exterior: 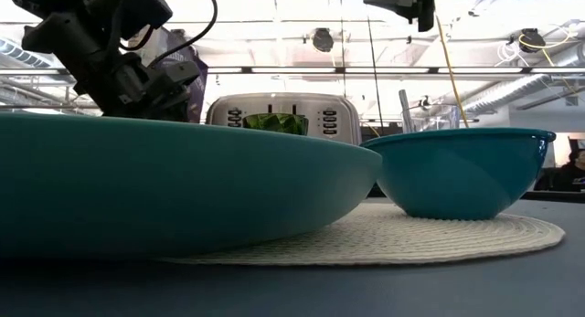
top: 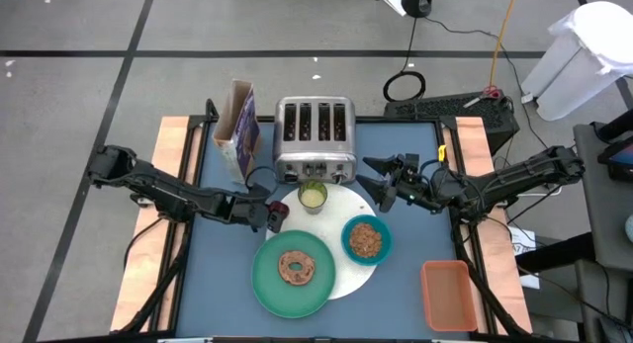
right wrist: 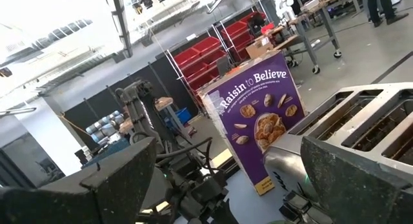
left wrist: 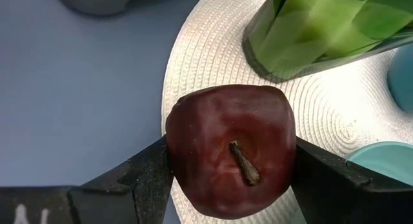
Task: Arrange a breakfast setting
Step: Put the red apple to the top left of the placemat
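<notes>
At the table's left, the left claw (top: 274, 216) is clamped on a dark red apple (left wrist: 231, 158), stem facing the wrist camera, over the left edge of the white woven mat (top: 348, 197). Behind it, at the back of the blue table (top: 415, 185), stands a purple cereal box (right wrist: 258, 117) whose front reads "Raisin to Believe" above a picture of a filled bowl. Beside the box sits the silver four-slot toaster (top: 315, 137). Just in front of the toaster, on the mat, is the yellow-green cup (top: 313, 196). Nearer the front, the green plate (top: 293, 272) overlaps the mat's edge and carries a brown ring pastry (top: 296, 268). To its right, on the mat, the teal bowl (top: 366, 239) holds brown cereal. Farther right, the right claw (top: 381, 182) hangs above the table beside the toaster, fingers spread wide and empty. An orange tray (top: 448, 295) lies at the front right corner.
</notes>
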Controlling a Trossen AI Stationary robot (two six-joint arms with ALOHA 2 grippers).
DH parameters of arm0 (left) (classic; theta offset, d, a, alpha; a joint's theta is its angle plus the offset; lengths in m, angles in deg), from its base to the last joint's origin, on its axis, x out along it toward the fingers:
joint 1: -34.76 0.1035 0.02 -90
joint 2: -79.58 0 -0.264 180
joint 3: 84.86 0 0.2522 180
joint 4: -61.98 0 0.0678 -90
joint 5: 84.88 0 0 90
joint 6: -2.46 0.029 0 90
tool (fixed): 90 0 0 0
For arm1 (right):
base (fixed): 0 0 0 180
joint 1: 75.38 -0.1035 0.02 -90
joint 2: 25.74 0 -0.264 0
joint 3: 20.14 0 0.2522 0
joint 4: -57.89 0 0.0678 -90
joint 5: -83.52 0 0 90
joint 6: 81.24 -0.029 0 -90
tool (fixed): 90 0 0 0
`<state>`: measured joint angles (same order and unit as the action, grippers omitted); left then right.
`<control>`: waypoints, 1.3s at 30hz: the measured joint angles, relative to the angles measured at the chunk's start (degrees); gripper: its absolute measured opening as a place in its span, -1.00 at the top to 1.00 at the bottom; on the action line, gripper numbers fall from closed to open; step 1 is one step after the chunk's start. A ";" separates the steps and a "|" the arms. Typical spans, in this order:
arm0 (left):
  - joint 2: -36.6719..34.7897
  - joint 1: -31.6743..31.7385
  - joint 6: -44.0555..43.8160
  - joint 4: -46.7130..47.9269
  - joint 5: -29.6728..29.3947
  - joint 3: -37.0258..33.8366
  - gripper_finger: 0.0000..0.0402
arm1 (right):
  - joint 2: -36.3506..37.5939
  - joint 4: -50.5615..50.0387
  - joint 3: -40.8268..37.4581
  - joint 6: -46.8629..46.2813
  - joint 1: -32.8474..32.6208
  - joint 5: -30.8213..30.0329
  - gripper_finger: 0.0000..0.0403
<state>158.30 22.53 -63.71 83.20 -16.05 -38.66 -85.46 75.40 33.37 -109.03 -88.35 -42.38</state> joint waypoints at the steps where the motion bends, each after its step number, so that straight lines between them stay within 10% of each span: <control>1: 0.00 0.00 0.13 -0.02 0.03 0.00 -0.33 | 0.00 0.00 0.00 0.00 0.00 0.00 -0.86; 39: 0.04 0.00 0.39 -0.55 0.13 -0.11 -0.75 | 0.00 0.07 0.00 0.00 0.00 0.00 -0.86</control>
<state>158.34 22.53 -63.32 82.66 -15.92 -38.77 -85.46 75.46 33.37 -109.03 -88.35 -42.38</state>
